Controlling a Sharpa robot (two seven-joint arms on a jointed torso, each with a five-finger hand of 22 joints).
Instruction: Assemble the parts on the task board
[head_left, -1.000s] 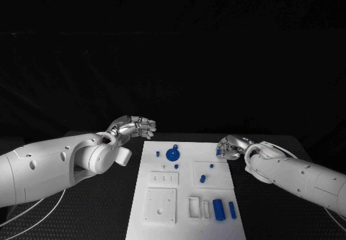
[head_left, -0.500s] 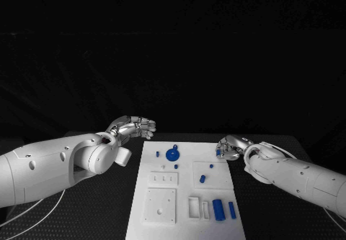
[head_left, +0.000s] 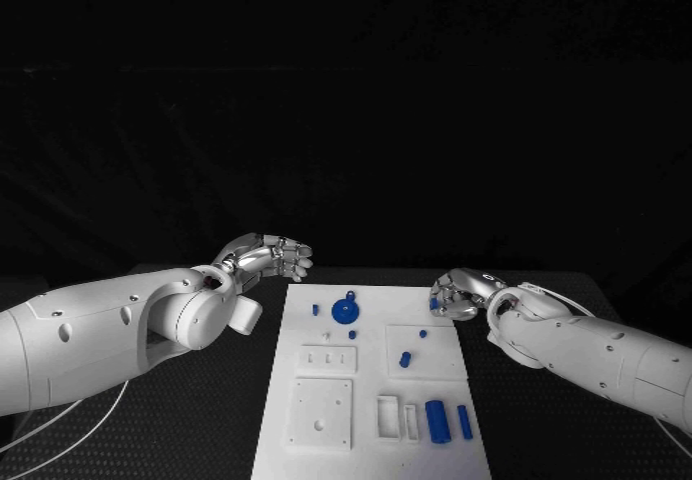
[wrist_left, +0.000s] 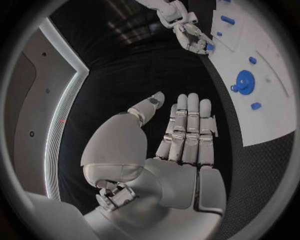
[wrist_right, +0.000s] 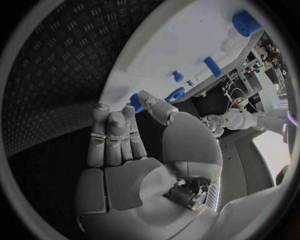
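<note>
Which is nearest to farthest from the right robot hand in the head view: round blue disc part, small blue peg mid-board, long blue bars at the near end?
1. Round blue disc part: far end of the task board, level with the right robot hand.
2. Small blue peg: mid-board, right half.
3. Long blue bars: near end, right side.

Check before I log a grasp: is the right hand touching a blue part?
Touching. In the left wrist view the right hand pinches a small blue part at the board's edge.
</note>
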